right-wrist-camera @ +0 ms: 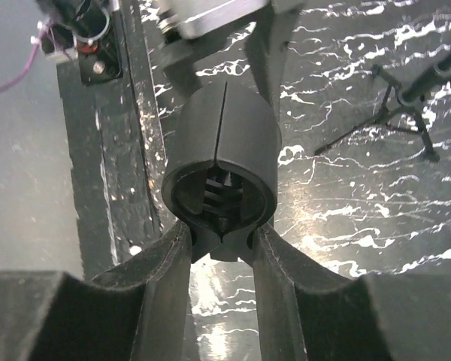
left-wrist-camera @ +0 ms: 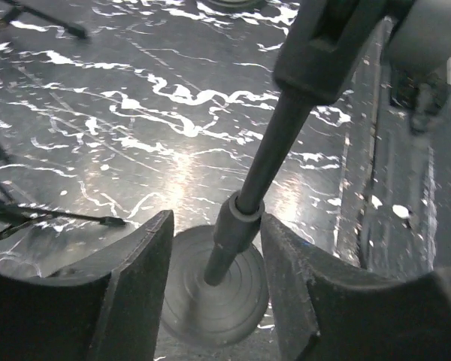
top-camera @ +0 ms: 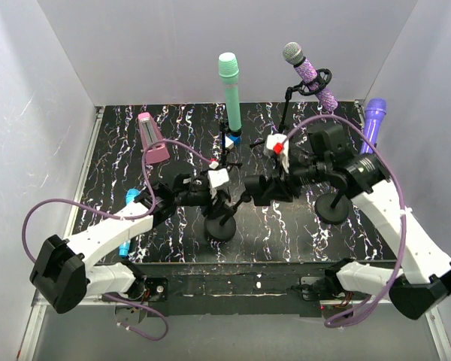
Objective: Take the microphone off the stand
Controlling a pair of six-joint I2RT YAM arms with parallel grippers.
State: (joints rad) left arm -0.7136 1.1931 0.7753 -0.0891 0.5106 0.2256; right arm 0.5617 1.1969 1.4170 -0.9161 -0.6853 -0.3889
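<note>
Table top (top-camera: 301, 226): black, veined throughout with white marbling. Green microphone (top-camera: 231, 90) is recorded as mint; pink microphone (top-camera: 152, 139) as plain pink; violet microphone (top-camera: 373, 124) as plain violet. Patterned microphone (top-camera: 310, 74): lilac body with dark speckling, silver-grey head. Stand base (top-camera: 220, 227) and clip (right-wrist-camera: 222, 162) are noted as black. Left arm (top-camera: 98, 241) and right arm (top-camera: 395, 214): white with black joints. Cable (top-camera: 60, 200): purple.

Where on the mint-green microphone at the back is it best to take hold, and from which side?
Probably the middle of the mint-green microphone, on its straight round handle below the wider head. It stands almost upright, so come in level from the near side, with one gripper finger on each side.
</note>
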